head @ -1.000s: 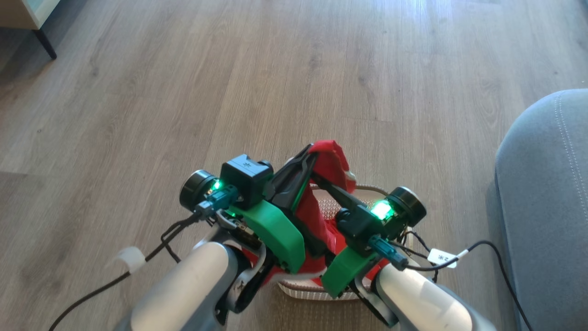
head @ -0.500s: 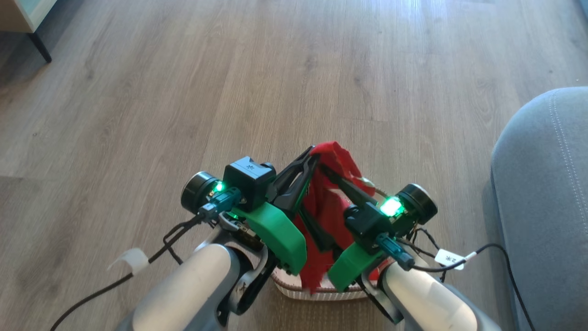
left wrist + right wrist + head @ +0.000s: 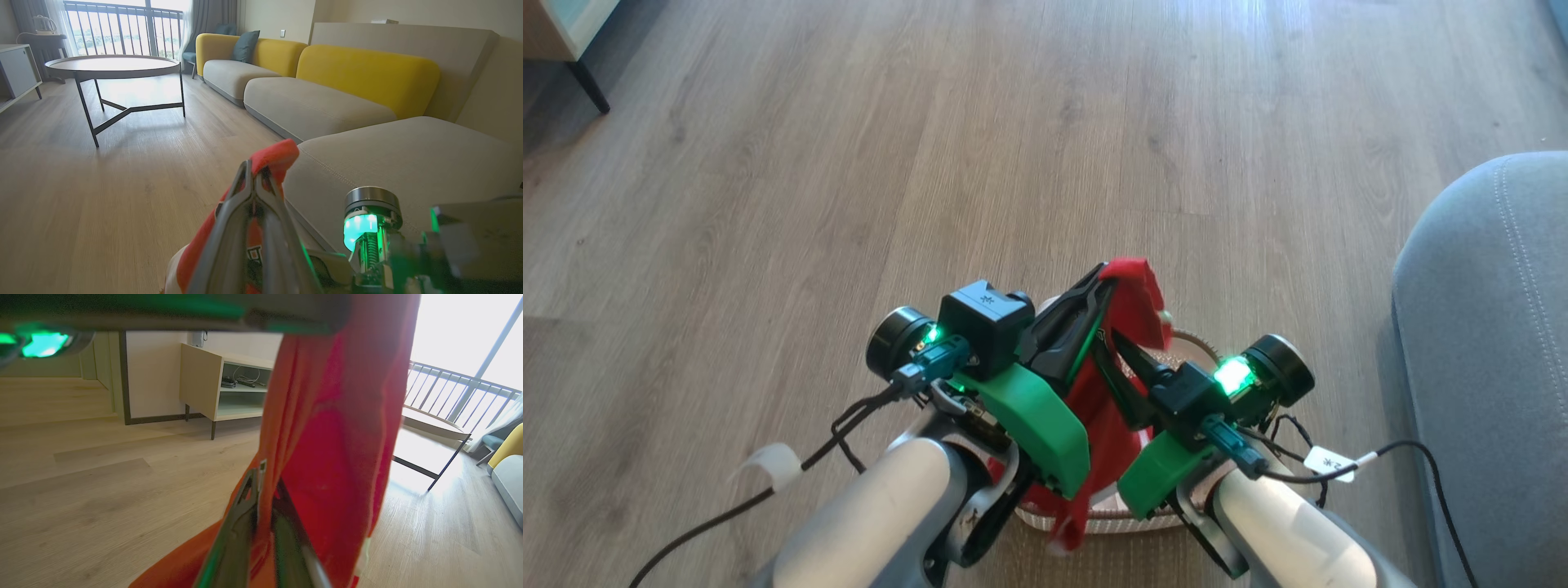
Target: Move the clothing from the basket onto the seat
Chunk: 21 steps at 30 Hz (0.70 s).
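Head view: left hand (image 3: 1104, 282) clamped on the top edge of the red garment (image 3: 1137, 298), holding it up over the basket (image 3: 1191, 340) so the cloth hangs free of the rim. Lower down, right hand (image 3: 1117, 341) looks pinched on a fold, probably to gather the drape. A second ago its fingers were spread. Off to the right, well apart: seat (image 3: 1486, 343), garment not there yet.

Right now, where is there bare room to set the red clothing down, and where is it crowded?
The seat at right is bare inside its stitched edge. The wood floor ahead of the basket is open too. Crowded over the basket, where left gripper and right gripper pinch the clothing.
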{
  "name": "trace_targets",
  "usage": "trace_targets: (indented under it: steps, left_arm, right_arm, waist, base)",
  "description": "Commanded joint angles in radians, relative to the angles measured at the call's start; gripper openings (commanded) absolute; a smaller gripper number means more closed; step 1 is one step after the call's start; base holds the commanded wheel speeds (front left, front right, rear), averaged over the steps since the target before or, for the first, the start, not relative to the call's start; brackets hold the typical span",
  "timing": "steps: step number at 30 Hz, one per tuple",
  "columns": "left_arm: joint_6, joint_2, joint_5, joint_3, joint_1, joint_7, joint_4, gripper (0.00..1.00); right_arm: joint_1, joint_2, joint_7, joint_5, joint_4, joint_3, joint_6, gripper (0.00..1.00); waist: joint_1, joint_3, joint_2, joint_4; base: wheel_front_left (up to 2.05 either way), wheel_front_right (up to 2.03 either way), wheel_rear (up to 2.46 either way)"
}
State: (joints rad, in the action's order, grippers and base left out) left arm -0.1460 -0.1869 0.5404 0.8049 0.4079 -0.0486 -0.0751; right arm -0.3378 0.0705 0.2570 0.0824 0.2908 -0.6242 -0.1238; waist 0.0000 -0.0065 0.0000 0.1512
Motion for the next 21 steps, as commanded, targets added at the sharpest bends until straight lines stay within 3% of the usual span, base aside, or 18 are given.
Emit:
trace_targets:
  steps: [1,7,8,11,12,13,21]
  left_arm:
    - [-0.008,0.001,0.008,-0.034,0.055,-0.001,-0.041,0.0]
    - [-0.012,-0.005,0.012,-0.039,0.053,0.002,-0.041,0.0]
    - [-0.012,-0.007,0.013,-0.04,0.052,0.004,-0.038,0.06]
    - [-0.014,-0.013,0.015,-0.044,0.046,0.01,-0.027,0.61]
    - [-0.014,-0.015,0.015,-0.045,0.044,0.014,-0.023,0.88]
    - [-0.014,-0.017,0.016,-0.046,0.041,0.017,-0.019,1.0]
    - [0.003,-0.039,0.002,-0.036,0.024,0.062,0.018,1.0]
  right_arm:
    - [-0.02,-0.02,0.005,0.008,-0.025,-0.008,-0.007,0.0]
    - [-0.026,-0.02,0.005,0.022,-0.024,-0.006,-0.007,0.0]
    - [-0.026,-0.02,0.005,0.024,-0.026,-0.004,-0.007,0.0]
    - [-0.024,-0.02,0.005,0.029,-0.031,0.005,-0.007,0.0]
    - [-0.022,-0.02,0.005,0.029,-0.033,0.01,-0.007,0.0]
    - [-0.02,-0.02,0.005,0.028,-0.036,0.017,-0.007,0.0]
    - [0.027,0.001,0.005,0.003,-0.085,0.118,-0.007,0.0]
  waist:
    - [0.0,0.002,0.0,0.001]
    - [0.0,0.01,0.0,-0.004]
    - [0.0,0.012,0.0,-0.006]
    - [0.0,0.015,0.0,-0.013]
    - [0.0,0.016,0.0,-0.017]
    - [0.0,0.018,0.0,-0.021]
    - [0.0,0.033,0.0,-0.081]
  base:
    - [0.0,0.0,0.0]
    - [0.0,0.0,0.0]
    - [0.0,0.0,0.0]
    - [0.0,0.0,0.0]
    - [0.0,0.0,0.0]
    - [0.0,0.0,0.0]
    - [0.0,0.0,0.0]
